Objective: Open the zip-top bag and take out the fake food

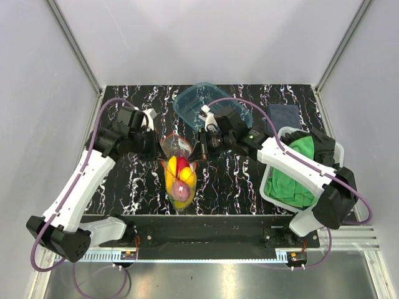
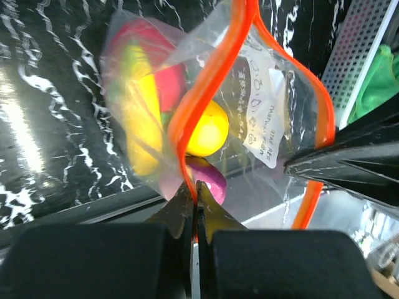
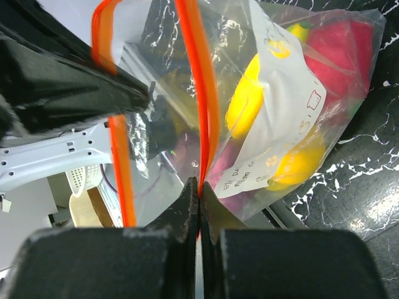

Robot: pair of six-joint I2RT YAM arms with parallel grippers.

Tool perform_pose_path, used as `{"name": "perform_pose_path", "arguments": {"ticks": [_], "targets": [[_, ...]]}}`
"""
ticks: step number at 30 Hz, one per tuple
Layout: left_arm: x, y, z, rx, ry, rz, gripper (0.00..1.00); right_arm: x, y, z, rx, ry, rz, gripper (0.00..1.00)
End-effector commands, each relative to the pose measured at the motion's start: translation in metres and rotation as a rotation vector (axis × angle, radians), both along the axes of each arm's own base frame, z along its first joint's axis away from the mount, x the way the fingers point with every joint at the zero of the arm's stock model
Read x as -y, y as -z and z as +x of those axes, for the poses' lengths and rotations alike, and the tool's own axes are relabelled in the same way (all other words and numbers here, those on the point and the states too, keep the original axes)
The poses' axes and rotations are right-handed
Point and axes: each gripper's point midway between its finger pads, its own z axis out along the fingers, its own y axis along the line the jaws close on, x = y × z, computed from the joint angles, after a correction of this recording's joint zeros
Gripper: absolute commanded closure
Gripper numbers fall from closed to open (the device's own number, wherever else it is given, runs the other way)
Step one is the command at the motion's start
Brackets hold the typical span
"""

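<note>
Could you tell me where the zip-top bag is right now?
In the top view the zip-top bag is mid-table, nearer than the teal tray, its zip edge pinched by the left gripper and right gripper.

right gripper (image 3: pixel 199 185): jaws pinched on zip-top bag (image 3: pixel 293 99) strip | fake food (image 3: pixel 340 53) inside bag | mouth parted

Desk (image 1: pixel 237 180) showing black with white marble veins. Bag (image 1: pixel 176 148) appearing clear, zip strip (image 3: pixel 201 81) glowing orange-red, white label (image 2: pixel 268 106) carrying dark print. Toy fruit (image 1: pixel 179 177) showing yellow, red, pink-purple. Tray (image 1: pixel 193 103) looking see-through teal. Cloth (image 1: pixel 293 177) showing green inside white basket (image 1: pixel 267 187).
</note>
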Motion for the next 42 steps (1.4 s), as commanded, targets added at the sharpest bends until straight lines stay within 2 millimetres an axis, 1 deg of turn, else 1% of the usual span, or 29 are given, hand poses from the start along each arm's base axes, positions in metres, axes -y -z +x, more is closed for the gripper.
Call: {"name": "perform_pose_path", "arguments": {"ticks": [1,2,3,4,5,6,7,8,10,13,15,16,17,18,19,20,22,23,26,31,32,33,34,35,36,38,39,41,42], "targets": [[-0.011,-0.05,0.011,0.172,-0.045,0.001,1.0,0.011,-0.012,0.003,0.051,0.007,0.032,1.0],[-0.008,-0.057,0.012,0.181,-0.038,-0.02,1.0,0.015,-0.007,0.004,0.042,0.012,0.025,1.0],[-0.003,-0.057,0.011,0.167,-0.034,-0.043,1.0,0.019,0.006,0.002,0.014,0.013,0.006,1.0],[0.008,-0.057,0.012,0.151,-0.001,-0.09,1.0,0.026,0.01,0.005,0.008,0.028,0.0,1.0],[0.013,-0.047,0.011,0.116,0.009,-0.104,1.0,0.03,0.016,0.004,0.0,0.028,-0.009,1.0],[0.02,-0.043,0.012,0.095,0.01,-0.131,1.0,0.036,0.03,0.002,-0.028,0.032,-0.031,1.0],[0.034,-0.043,0.016,0.105,0.043,-0.184,1.0,0.04,0.035,0.001,-0.04,0.037,-0.043,1.0],[0.04,-0.031,0.016,0.07,0.04,-0.202,1.0,0.048,0.048,0.001,-0.063,0.049,-0.066,1.0],[0.055,-0.022,0.024,0.053,0.065,-0.229,1.0,0.055,0.058,-0.002,-0.079,0.06,-0.088,1.0],[0.073,-0.012,0.027,0.024,0.1,-0.233,1.0,0.068,0.078,-0.007,-0.128,0.084,-0.146,0.94],[0.081,-0.01,0.027,0.024,0.125,-0.23,1.0,0.076,0.085,-0.009,-0.138,0.099,-0.201,0.81],[0.084,-0.009,0.028,0.016,0.136,-0.234,1.0,0.08,0.084,-0.009,-0.132,0.105,-0.217,0.73],[0.086,-0.01,0.027,0.018,0.145,-0.236,1.0,0.083,0.078,-0.003,-0.097,0.122,-0.237,0.66],[0.088,-0.011,0.026,0.02,0.151,-0.235,1.0,0.089,0.077,-0.006,-0.101,0.128,-0.267,0.59],[0.088,-0.012,0.027,0.024,0.153,-0.236,1.0,0.092,0.069,-0.004,-0.072,0.129,-0.275,0.57],[0.088,-0.012,0.027,0.024,0.153,-0.236,1.0,0.093,0.054,0.003,-0.03,0.149,-0.272,0.55],[0.088,-0.013,0.025,0.02,0.159,-0.242,1.0,0.096,0.039,0.002,-0.014,0.15,-0.273,0.52],[0.089,-0.012,0.025,0.018,0.161,-0.242,1.0,0.092,0.026,0.004,0.005,0.144,-0.246,0.52],[0.09,-0.012,0.025,0.015,0.165,-0.244,1.0,0.081,0.012,0.0,-0.006,0.11,-0.199,0.49],[0.092,-0.013,0.025,0.015,0.164,-0.246,1.0,0.058,0.004,0.014,-0.011,0.093,-0.117,0.49],[0.092,-0.014,0.025,0.018,0.165,-0.247,1.0,0.05,0.004,0.01,-0.037,0.062,-0.085,0.5],[0.093,-0.015,0.026,0.021,0.165,-0.248,1.0,0.04,0.006,0.016,-0.036,0.049,-0.048,0.51],[0.094,-0.016,0.026,0.022,0.165,-0.249,1.0,0.031,0.007,0.011,-0.08,0.021,-0.007,0.51],[0.094,-0.016,0.027,0.023,0.163,-0.251,1.0,0.028,0.02,0.009,-0.116,0.013,0.0,0.54],[0.096,-0.019,0.027,0.027,0.166,-0.255,1.0,0.019,0.026,0.013,-0.113,0.002,0.026,0.54],[0.099,-0.019,0.028,0.022,0.167,-0.258,1.0,0.01,0.039,0.004,-0.146,-0.036,0.036,0.55],[0.101,-0.021,0.028,0.029,0.172,-0.264,1.0,0.005,0.046,0.005,-0.153,-0.049,0.035,0.55],[0.106,-0.02,0.029,0.018,0.171,-0.27,1.0,0.003,0.058,-0.003,-0.182,-0.08,0.031,0.55],[0.109,-0.02,0.03,0.021,0.179,-0.276,1.0,0.0,0.064,-0.002,-0.19,-0.086,0.038,0.54]]}}
